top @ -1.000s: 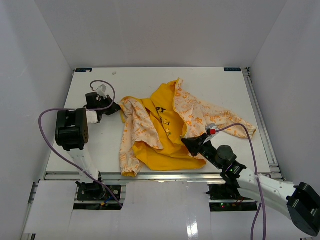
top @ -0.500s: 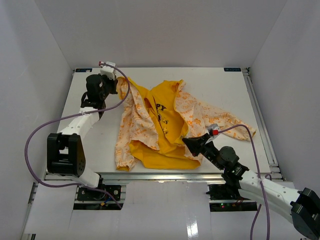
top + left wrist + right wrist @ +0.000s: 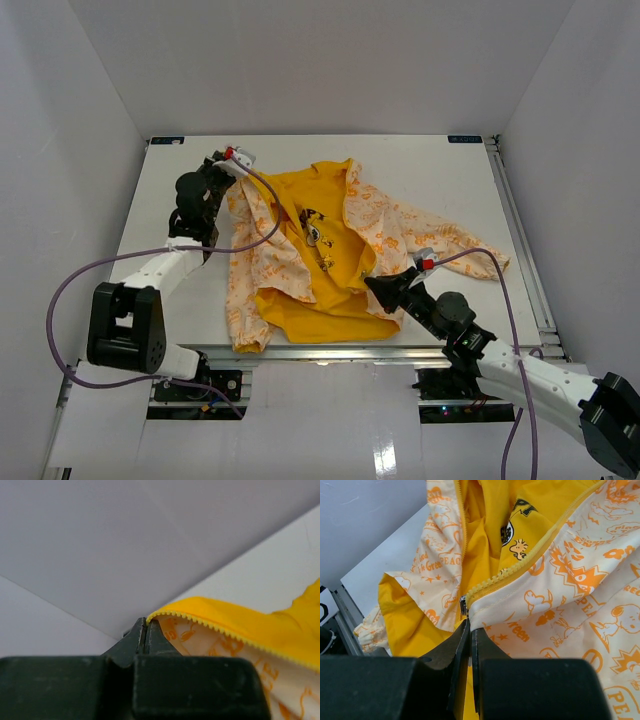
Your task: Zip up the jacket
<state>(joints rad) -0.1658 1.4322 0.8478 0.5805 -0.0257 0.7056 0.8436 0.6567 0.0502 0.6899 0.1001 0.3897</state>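
Jacket (image 3: 320,250) is lying open mid-bench, hem nr near edge. Left claw (image 3: 145,630) is pinching zip-edge top, right claw (image 3: 468,628) clamping hem by slider (image 3: 464,605). Thin grips: overpulling risks fabric slipping out.

bright, even light; soft shadows

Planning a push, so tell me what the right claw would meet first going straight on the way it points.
The jacket: the right claw, shut on its hem, points at the zipper's lower end, whose metal piece sits just past the tips. Depth is unclear.
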